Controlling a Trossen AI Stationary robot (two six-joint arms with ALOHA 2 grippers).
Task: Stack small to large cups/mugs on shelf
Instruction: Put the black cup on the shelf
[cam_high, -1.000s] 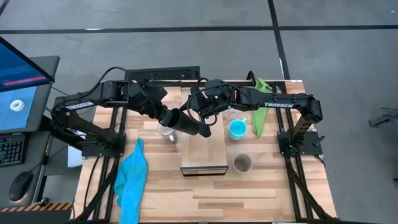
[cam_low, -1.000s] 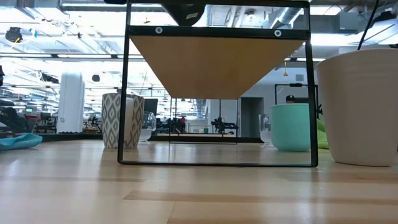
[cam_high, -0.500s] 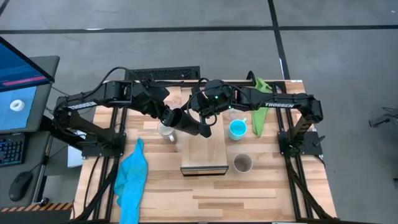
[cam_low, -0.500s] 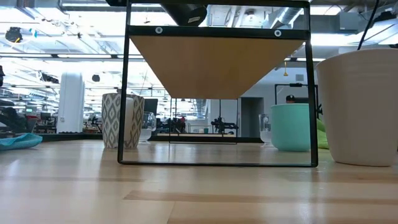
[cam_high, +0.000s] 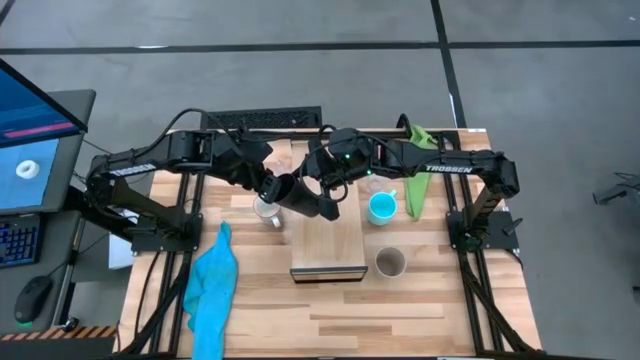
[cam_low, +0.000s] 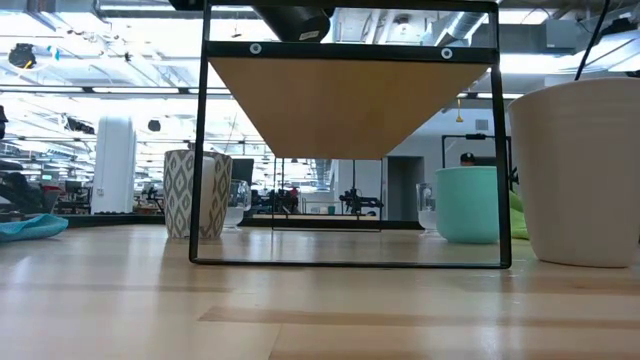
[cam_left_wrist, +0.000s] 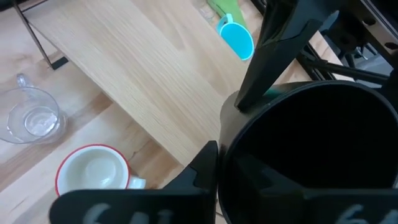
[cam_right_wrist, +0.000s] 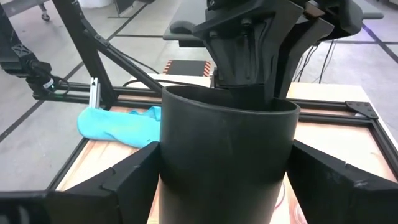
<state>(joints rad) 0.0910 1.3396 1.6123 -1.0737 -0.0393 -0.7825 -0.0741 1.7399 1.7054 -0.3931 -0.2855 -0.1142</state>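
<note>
1. The left hand (cam_high: 290, 193) is clamped on the rim of the black cup (cam_high: 308, 200), one finger (cam_left_wrist: 202, 171) outside the wall. Its other finger is hidden by the cup.
2. The right hand (cam_right_wrist: 224, 180) stands wide, a finger (cam_right_wrist: 134, 177) on either side of the same cup. Whether its pads touch the wall cannot be made out.
3. The black cup hangs tilted over the 12 o'clock end of the shelf (cam_high: 327, 250), seen from above. Its inside is too dark to read.
4. The low view cuts off both hands, and the black cup's round lower part shows above the shelf frame.
5. The white mug (cam_high: 268, 210) stands on the table (cam_high: 400, 320) at the shelf's 10 o'clock. Its inside shows plain white from the left wrist.
6. One turquoise mug (cam_high: 381, 207) is at 2 o'clock and one beige-grey cup (cam_high: 390, 263) at 3 o'clock.
7. Two clear glass cups (cam_low: 238, 203) (cam_low: 427, 207) show in the low view. From above they are hard to pick out.
8. There are two cloths: a blue cloth (cam_high: 212, 285) at 8 o'clock and a green cloth (cam_high: 415, 180) at 2 o'clock.
</note>
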